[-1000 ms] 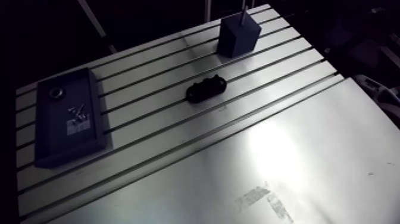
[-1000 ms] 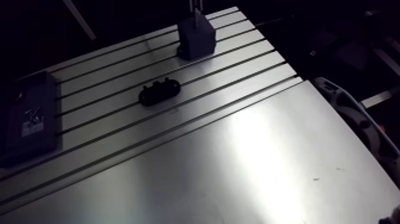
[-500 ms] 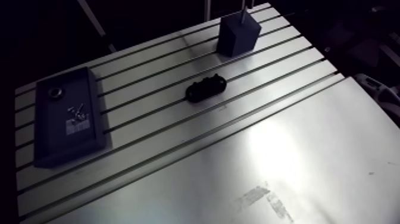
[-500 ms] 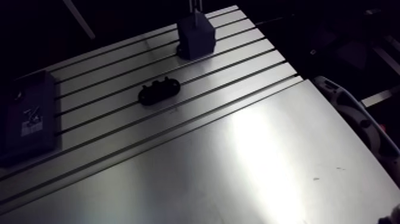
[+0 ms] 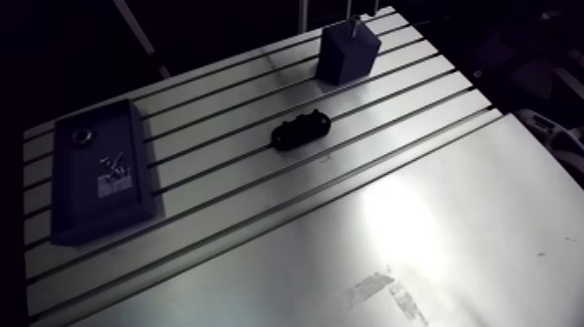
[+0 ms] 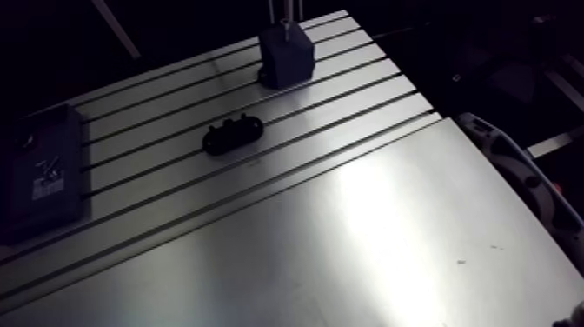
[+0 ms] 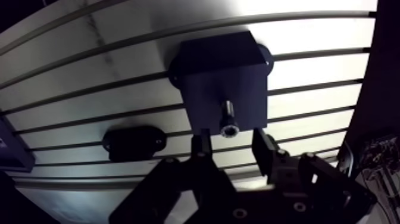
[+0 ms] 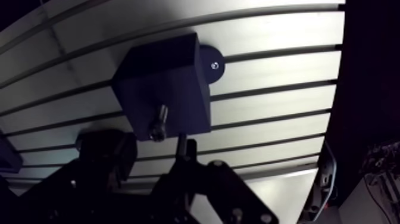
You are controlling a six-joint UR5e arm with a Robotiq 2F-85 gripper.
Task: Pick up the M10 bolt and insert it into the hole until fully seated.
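In the wrist view we see the gripper (image 7: pixel 231 138) with its two fingers (image 7: pixel 202 146) spread wide and nothing held between them. The M10 bolt (image 7: pixel 227 116) stands upright in the hole in the top face of the dark block (image 7: pixel 220 65), just ahead of the fingertips and touching neither finger. Part of its shank shows above the block, so its head stands clear of the top face. In the arm view the same block sits on the slotted table (image 5: pixel 417 217) at the upper middle of the frame, with the bolt rising from it as a thin pale post. A black oval part (image 5: pixel 300 131) lies on the slots near the centre of the frame, well apart from the block. At the left of the frame lies a dark tray (image 5: pixel 65 196), which holds a ring (image 5: pixel 82 136) near its far end, a few small screws (image 5: pixel 113 163) and a pale label (image 5: pixel 114 184).
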